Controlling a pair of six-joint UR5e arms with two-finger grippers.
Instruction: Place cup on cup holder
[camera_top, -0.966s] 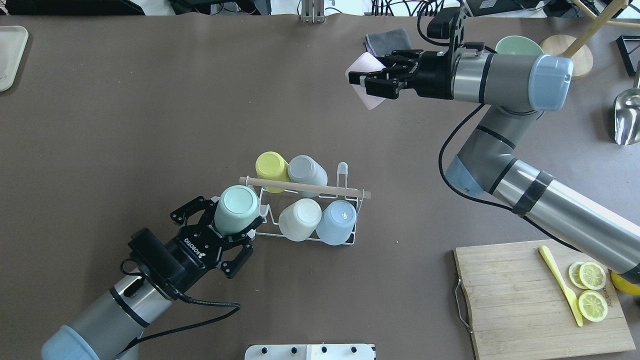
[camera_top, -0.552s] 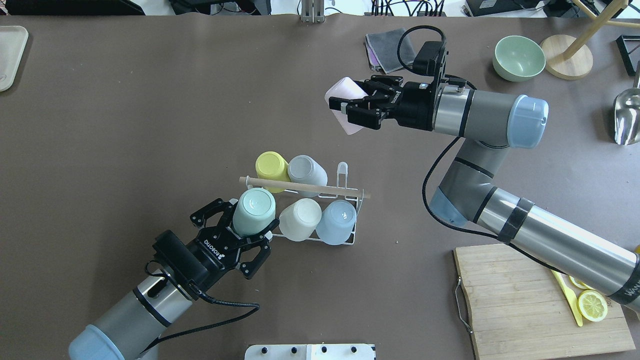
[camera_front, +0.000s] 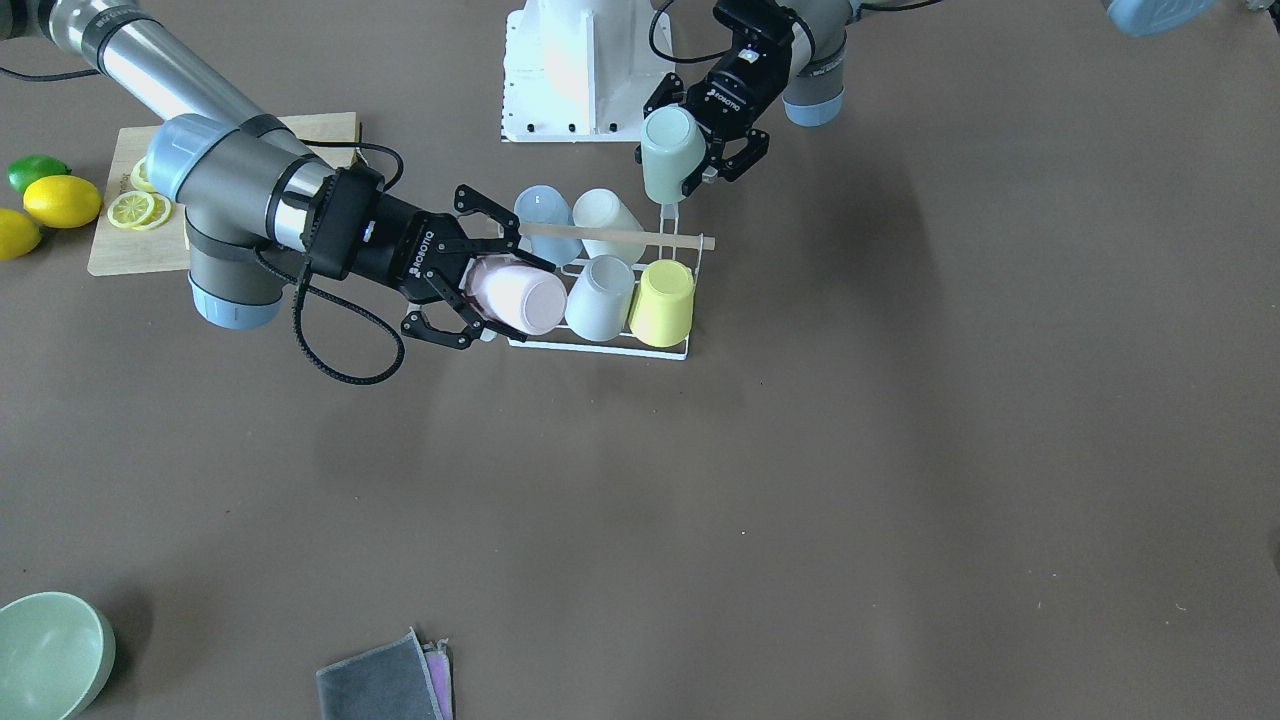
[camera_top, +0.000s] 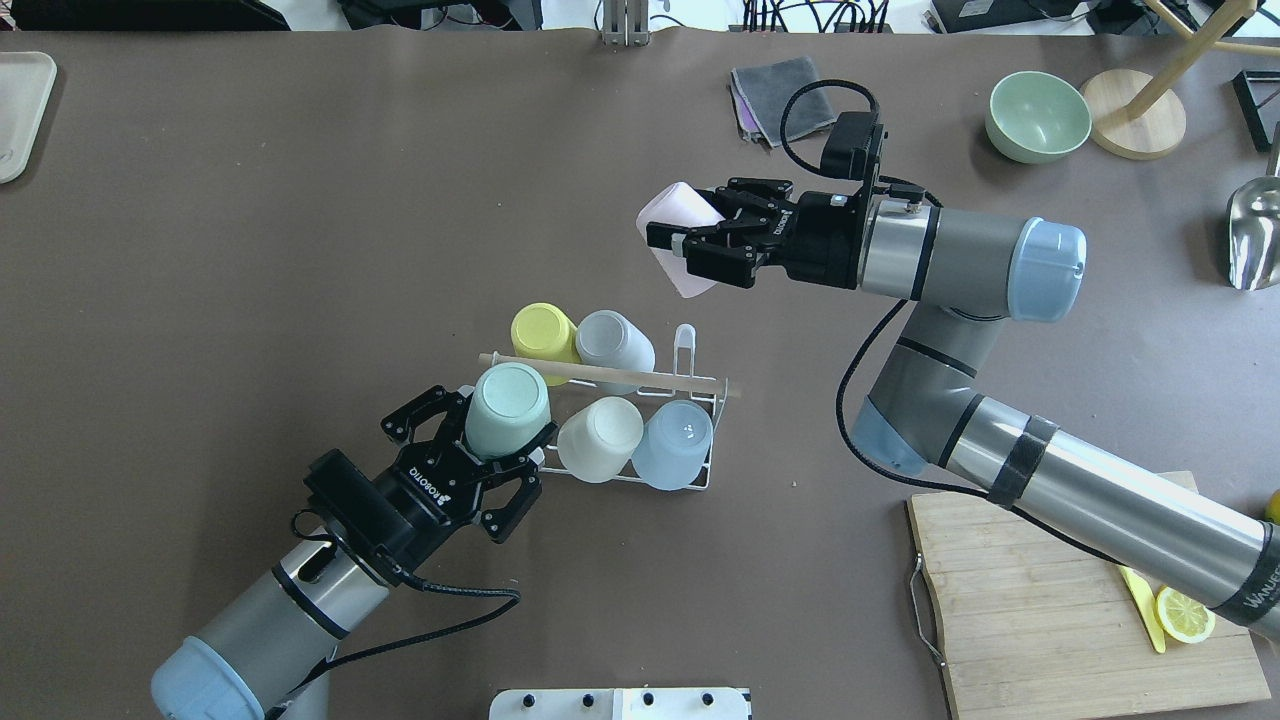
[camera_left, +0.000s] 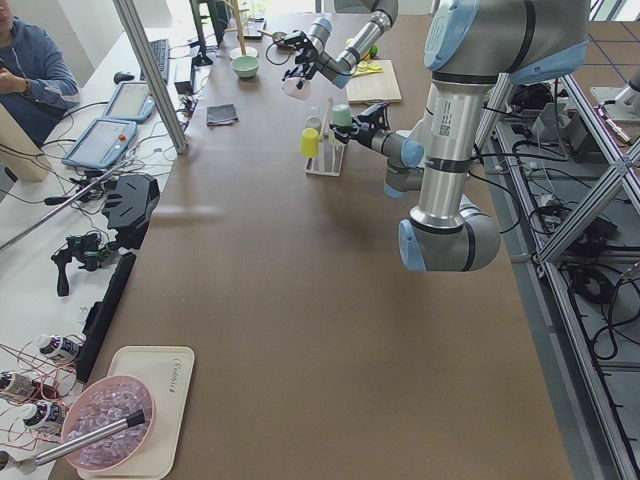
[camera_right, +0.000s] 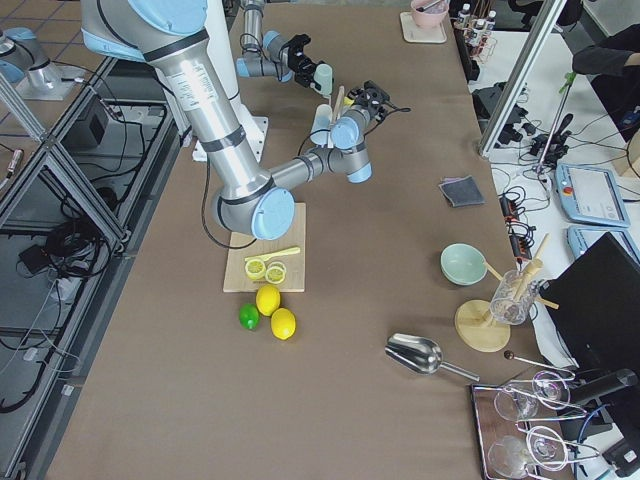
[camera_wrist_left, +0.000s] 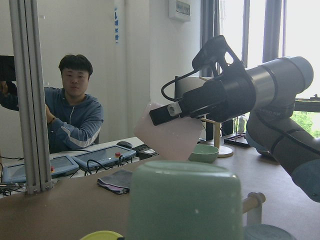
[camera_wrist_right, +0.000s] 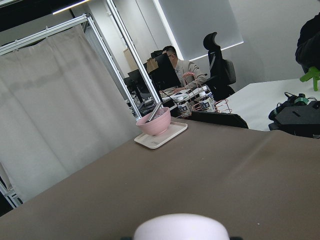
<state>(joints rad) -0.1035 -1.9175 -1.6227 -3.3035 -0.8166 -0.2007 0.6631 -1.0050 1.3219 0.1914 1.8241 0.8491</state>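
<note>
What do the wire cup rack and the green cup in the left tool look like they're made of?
Cup holder: thin white wire, likely coated metal. Its rod: pale, matte, probably bare wood. Mint green cup: opaque, smooth, soft sheen, probably plastic; hard to confirm.

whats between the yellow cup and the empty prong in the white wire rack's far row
A pale grey upturned cup, clear in the overhead view.

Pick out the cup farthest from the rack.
The pink cup in the right gripper, held in the air away from the cup holder. The green cup is at its end; the rest sit on it.
</note>
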